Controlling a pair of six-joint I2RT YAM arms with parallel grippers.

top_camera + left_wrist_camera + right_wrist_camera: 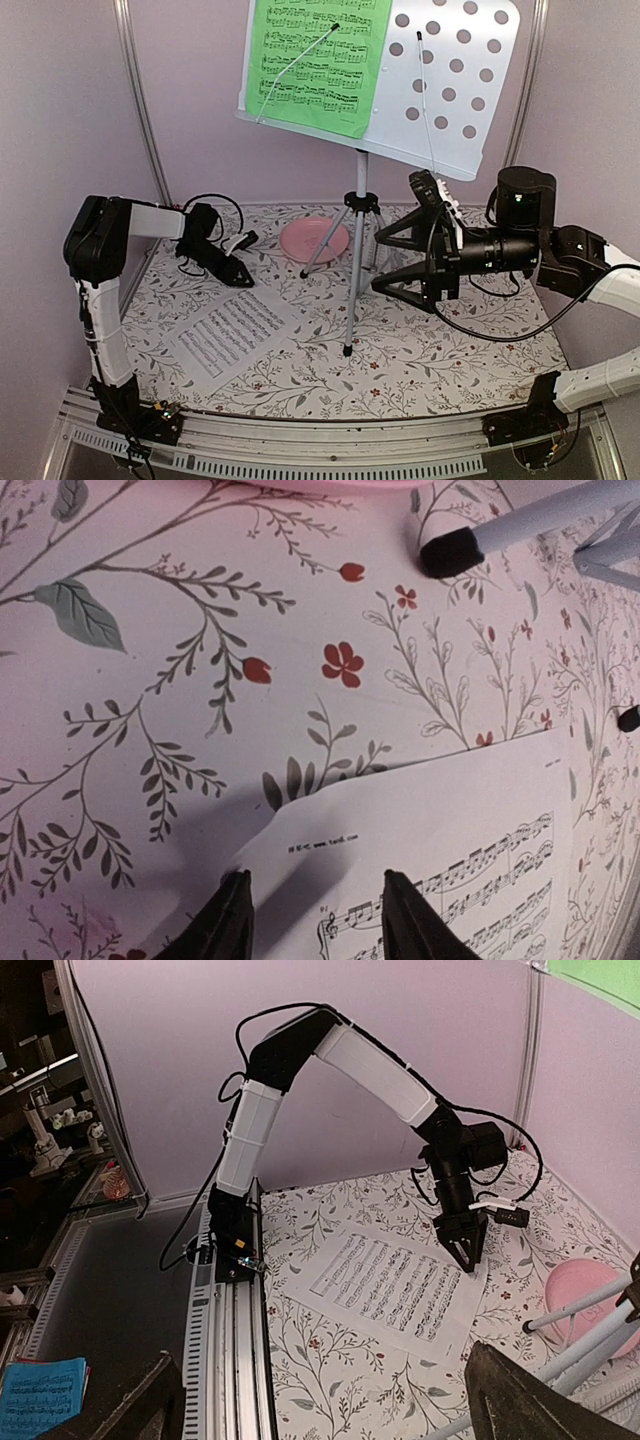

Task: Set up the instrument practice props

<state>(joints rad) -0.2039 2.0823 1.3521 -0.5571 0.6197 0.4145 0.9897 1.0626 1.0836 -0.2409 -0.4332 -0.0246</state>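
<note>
Dark fingertips [232, 920] of the left gripper [320, 920] fill the bottom of the left wrist view. They are spread apart, grip nothing and are poised over the top edge of the white music sheet [450, 850]. I cannot tell whether they touch the paper. That sheet lies flat and skewed on the floral tablecloth [420, 350], left of centre. Further back sits the pink plate [315, 240], behind the tripod legs. Mid-table the music stand [395, 135] is upright. On the left half of its perforated desk, the green music sheet [315, 60] rests under a wire arm [295, 62]. Just right of the legs, the right gripper [383, 260] lies turned sideways, its fingers wide apart around nothing.
</note>
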